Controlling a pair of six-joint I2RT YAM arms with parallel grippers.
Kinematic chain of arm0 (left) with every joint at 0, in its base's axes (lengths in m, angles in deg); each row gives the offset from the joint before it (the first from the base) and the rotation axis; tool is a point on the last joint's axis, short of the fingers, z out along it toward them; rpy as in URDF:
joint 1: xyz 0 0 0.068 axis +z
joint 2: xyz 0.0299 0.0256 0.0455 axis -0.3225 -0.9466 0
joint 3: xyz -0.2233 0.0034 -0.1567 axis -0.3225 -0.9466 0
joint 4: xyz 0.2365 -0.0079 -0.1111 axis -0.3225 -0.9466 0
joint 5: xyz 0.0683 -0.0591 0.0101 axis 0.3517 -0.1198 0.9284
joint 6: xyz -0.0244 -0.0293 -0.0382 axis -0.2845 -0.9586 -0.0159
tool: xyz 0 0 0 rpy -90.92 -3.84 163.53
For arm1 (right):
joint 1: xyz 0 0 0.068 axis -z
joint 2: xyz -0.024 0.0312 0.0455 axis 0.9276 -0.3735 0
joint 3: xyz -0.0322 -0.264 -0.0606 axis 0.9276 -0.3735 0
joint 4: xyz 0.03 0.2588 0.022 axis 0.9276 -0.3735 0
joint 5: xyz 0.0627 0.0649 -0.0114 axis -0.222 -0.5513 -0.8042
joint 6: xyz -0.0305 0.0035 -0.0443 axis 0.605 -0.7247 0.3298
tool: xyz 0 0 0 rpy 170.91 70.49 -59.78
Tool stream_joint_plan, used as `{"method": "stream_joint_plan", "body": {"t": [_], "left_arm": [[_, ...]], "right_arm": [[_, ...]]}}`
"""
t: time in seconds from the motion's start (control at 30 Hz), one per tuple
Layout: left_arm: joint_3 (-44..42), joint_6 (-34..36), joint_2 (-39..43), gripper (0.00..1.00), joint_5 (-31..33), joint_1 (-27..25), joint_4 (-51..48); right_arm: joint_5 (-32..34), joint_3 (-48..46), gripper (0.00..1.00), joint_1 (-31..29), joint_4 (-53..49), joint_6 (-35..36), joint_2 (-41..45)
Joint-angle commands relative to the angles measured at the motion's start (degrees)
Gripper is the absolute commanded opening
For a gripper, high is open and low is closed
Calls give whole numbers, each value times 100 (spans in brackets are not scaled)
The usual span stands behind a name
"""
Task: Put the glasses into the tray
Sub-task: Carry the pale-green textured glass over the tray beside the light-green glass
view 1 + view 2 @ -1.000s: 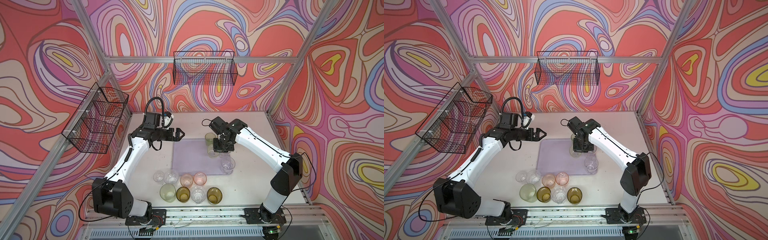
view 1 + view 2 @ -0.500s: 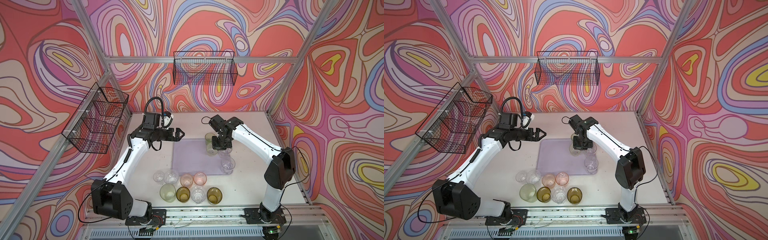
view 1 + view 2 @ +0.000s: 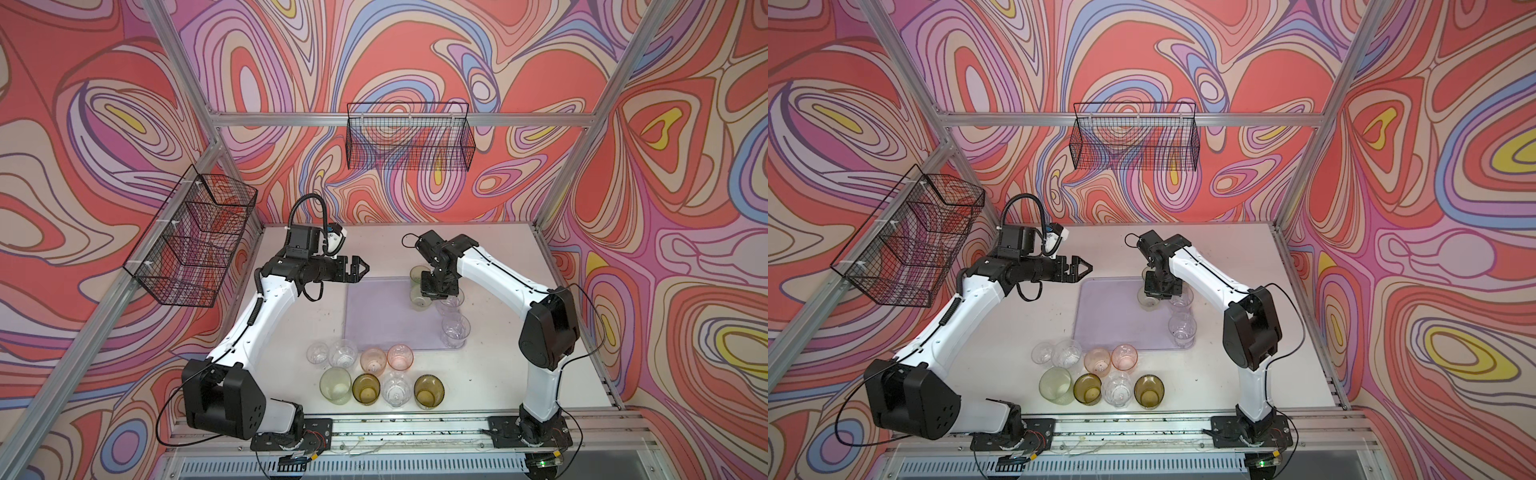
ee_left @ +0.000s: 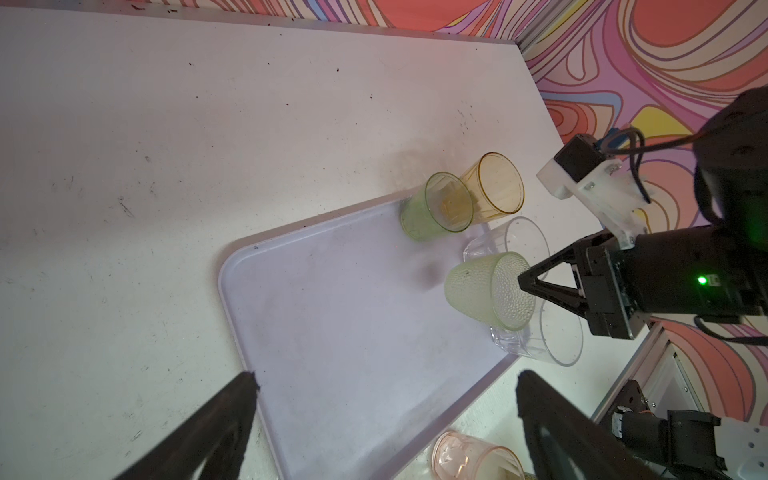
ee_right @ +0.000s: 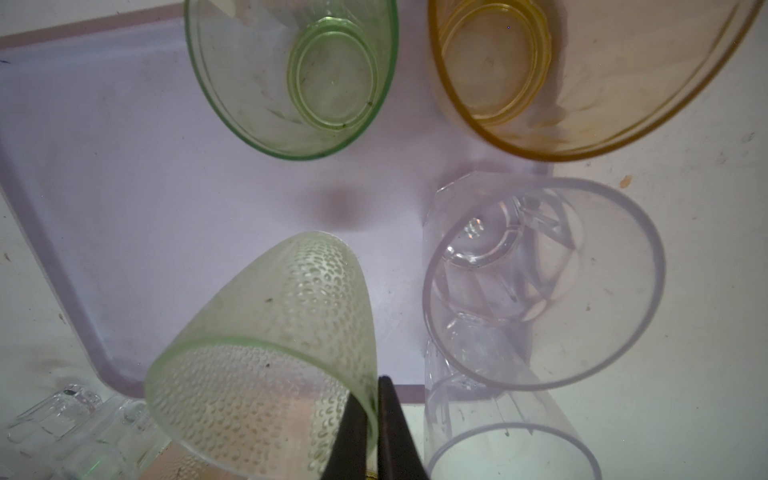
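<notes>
The right arm's elbow had swung inward over the last second, and the right tool point(image 3: 436, 286) had moved lower and a little sideways. It stayed pinched on the rim of the dimpled green glass point(image 5: 266, 353), tilted over the tray point(image 3: 374, 316) near its upper right corner and seemingly not yet released. The left tool point(image 3: 359, 268) hung open and unmoved.

Robot lab cell: aluminium frame point(image 3: 291, 120), swirl-printed walls point(image 3: 104, 104).
</notes>
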Motion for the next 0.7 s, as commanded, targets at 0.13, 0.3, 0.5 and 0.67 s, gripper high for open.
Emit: {"method": "stream_joint_plan", "body": {"t": [0.13, 0.3, 0.5, 0.67], "left_arm": [[-83, 69, 154, 100, 25, -11, 23], [-83, 75, 163, 100, 40, -16, 23], [-84, 77, 163, 100, 30, -11, 29], [-83, 69, 145, 100, 7, -13, 32]], "right_arm": [[-31, -139, 0, 133, 237, -46, -112], [-56, -208, 0, 189, 292, -42, -157], [-76, -254, 0, 238, 328, 1, -254], [-88, -286, 0, 258, 355, 24, -322]]}}
